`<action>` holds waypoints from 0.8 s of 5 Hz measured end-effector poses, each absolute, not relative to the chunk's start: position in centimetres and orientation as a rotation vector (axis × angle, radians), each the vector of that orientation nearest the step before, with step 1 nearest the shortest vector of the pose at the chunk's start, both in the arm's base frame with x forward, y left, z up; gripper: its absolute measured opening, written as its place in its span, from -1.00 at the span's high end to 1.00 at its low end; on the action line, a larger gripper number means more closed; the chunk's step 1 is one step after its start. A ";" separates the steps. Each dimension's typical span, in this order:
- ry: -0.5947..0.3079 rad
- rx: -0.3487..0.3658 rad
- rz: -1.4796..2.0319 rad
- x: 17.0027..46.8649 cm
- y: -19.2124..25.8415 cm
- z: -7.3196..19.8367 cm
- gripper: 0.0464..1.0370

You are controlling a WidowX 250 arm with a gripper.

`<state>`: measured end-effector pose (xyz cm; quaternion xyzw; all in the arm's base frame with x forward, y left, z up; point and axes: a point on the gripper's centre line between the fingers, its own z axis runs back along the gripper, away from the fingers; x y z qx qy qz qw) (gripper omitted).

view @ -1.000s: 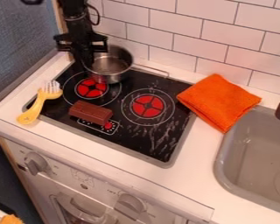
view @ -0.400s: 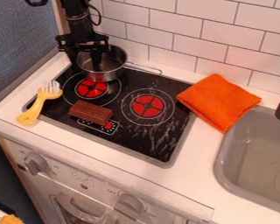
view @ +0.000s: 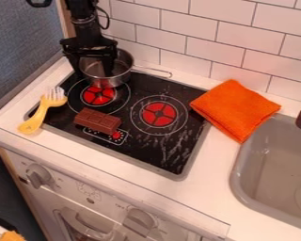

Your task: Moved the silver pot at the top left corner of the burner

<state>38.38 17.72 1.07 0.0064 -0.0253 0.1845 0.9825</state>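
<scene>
We see the silver pot a little farther left than in the earlier frames, at the hob's rear-left corner, overlapping the back of the left burner. Its wire handle shifts left with it and points right, beside the tiled wall. Above, the black gripper has its jaws open, spread wider than before: one stands at the pot's left side, the other reaches down inside the rim. Farther out, nothing changes that we can see: the brown chocolate bar lies on the hob, the yellow-handled utensil across its left edge, and the folded orange cloth on the worktop near the grey sink.
</scene>
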 end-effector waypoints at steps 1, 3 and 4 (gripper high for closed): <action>-0.050 0.015 0.387 38.0 17.9 1.3 -0.93; -0.131 0.038 0.411 37.4 18.2 5.3 -0.93; -0.198 0.029 0.404 37.1 17.6 8.5 -0.93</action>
